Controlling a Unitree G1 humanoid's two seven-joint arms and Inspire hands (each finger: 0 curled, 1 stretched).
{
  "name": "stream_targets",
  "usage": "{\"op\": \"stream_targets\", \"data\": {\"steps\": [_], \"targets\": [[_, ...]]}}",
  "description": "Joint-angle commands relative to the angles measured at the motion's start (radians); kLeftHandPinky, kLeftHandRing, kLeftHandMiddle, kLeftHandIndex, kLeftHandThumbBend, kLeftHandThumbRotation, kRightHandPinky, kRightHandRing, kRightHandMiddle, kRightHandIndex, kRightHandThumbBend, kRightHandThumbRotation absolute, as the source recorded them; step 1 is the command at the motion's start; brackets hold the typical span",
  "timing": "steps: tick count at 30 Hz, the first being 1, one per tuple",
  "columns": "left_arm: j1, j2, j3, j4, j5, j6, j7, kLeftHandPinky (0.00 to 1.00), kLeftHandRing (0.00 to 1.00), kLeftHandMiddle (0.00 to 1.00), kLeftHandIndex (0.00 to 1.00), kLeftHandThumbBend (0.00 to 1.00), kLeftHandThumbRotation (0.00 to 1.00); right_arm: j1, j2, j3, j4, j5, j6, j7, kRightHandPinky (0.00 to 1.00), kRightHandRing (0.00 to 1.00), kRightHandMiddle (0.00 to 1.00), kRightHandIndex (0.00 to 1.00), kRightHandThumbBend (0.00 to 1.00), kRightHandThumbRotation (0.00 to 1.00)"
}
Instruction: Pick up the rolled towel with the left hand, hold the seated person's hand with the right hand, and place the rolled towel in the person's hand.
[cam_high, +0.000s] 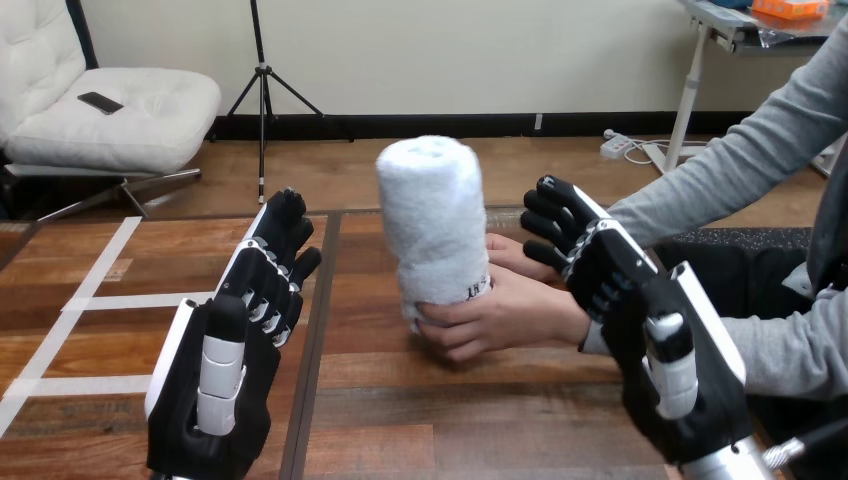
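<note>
Rolled towel (435, 225) stands on end in the person's hand (510, 315), which wraps its base. Long axis near vertical, top leaning slightly left, 1 flat end up.

Left hand (235, 340): left of towel, well apart, fingers straight, empty.

Right hand (640, 310): right of towel, at the person's wrist, fingers extended, grasping nothing.

Judgement: placement not done yet; the person still holds the towel.

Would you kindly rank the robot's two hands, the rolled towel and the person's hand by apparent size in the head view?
1. The left hand and right hand: alike, both nearest the camera.
2. The rolled towel.
3. The person's hand gripping it.
</note>
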Motion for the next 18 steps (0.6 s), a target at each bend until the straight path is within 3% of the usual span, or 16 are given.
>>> {"op": "stream_targets", "data": {"steps": [1, 18], "targets": [[-0.033, -0.022, -0.013, 0.001, -0.026, -0.027, -0.011, 0.94, 0.98, 0.97, 0.93, 0.81, 0.92, -0.023, 0.026, 0.000, -0.044, 0.007, 0.002, 0.008, 0.90, 0.92, 0.92, 0.91, 1.00, 1.00], [-0.032, -0.029, -0.023, -0.002, -0.021, -0.017, -0.001, 0.88, 0.94, 0.95, 0.92, 0.80, 0.94, -0.014, 0.069, 0.017, -0.005, 0.005, 0.032, 0.029, 0.98, 0.95, 0.93, 0.92, 1.00, 1.00]]}}
